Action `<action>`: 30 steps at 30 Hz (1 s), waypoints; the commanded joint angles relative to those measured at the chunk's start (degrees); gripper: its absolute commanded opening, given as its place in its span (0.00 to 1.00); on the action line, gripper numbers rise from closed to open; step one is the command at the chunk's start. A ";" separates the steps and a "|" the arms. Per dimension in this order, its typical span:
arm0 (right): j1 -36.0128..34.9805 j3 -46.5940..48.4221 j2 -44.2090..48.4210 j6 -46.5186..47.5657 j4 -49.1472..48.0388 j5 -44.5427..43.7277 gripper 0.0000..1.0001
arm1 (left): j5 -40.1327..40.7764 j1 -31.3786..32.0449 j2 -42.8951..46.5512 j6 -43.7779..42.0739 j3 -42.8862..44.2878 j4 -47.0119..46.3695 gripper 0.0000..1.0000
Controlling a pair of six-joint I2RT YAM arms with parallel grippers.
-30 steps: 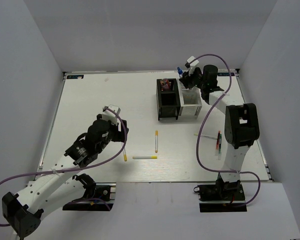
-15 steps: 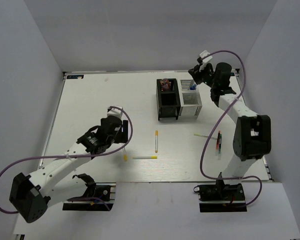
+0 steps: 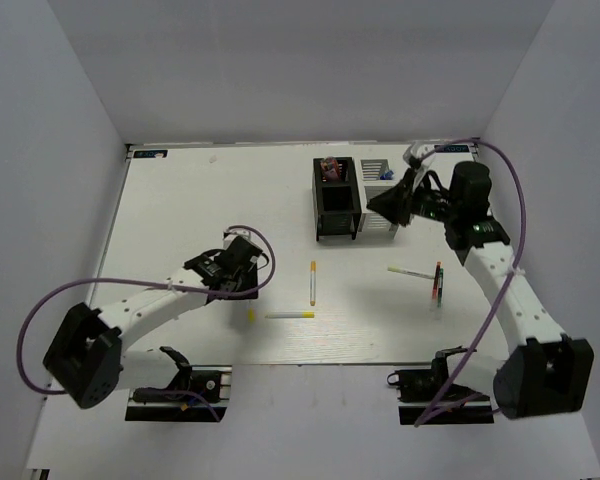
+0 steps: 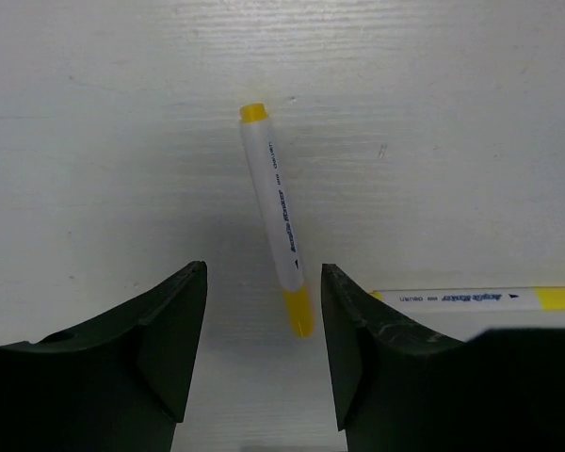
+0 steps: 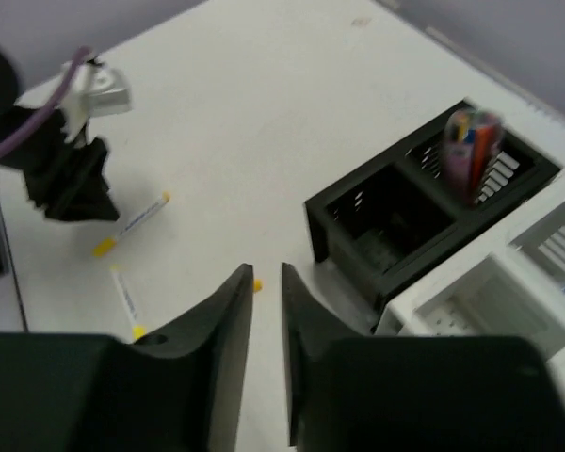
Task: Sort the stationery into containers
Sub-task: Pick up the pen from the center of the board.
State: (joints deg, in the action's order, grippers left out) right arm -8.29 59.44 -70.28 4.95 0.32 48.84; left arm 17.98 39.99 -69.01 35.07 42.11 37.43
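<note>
My left gripper (image 3: 244,280) is open, low over a white pen with yellow ends (image 4: 275,217). In the left wrist view the pen's near yellow end lies between the left gripper's (image 4: 264,275) jaws, which do not touch it. Two more such pens lie nearby (image 3: 313,282) (image 3: 290,314). The black organizer (image 3: 336,212) holds the pink-red tube (image 3: 330,168). The white organizer (image 3: 379,215) holds the blue-capped bottle (image 3: 387,175). My right gripper (image 3: 385,205) hovers by the white organizer's front. In the right wrist view the right gripper (image 5: 266,282) is empty, with its jaws narrowly apart.
A thin white pen (image 3: 412,272) and the dark red and green pens (image 3: 438,285) lie at the right, under my right arm. The right wrist view shows the black organizer (image 5: 358,212), the tube (image 5: 471,146) and the white organizer (image 5: 490,282).
My right gripper has left the blue-capped bottle in the white organizer and pulled back and up in front of it. My left gripper has dropped down over the yellow-ended pen.
</note>
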 commanded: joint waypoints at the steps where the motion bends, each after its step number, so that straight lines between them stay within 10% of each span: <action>1: -0.84 -5.81 8.99 3.21 5.39 2.32 0.27 | -2.42 0.27 -5.32 2.11 2.27 -2.79 0.62; 4: -0.93 -8.11 13.49 5.94 9.60 1.00 0.50 | -1.63 -0.26 -6.84 2.64 2.80 -4.11 0.63; 24: -0.58 -11.45 17.02 8.15 18.32 0.82 0.52 | -1.81 -0.79 -16.77 5.54 3.42 -6.76 0.46; 30: -0.41 -12.15 16.41 9.20 19.02 0.56 0.52 | -3.04 -0.79 -18.61 5.54 4.03 -7.28 0.14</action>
State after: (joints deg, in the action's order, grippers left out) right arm -9.02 48.31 -54.22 12.84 18.72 48.40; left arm 15.77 39.46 -86.61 40.07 45.34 31.11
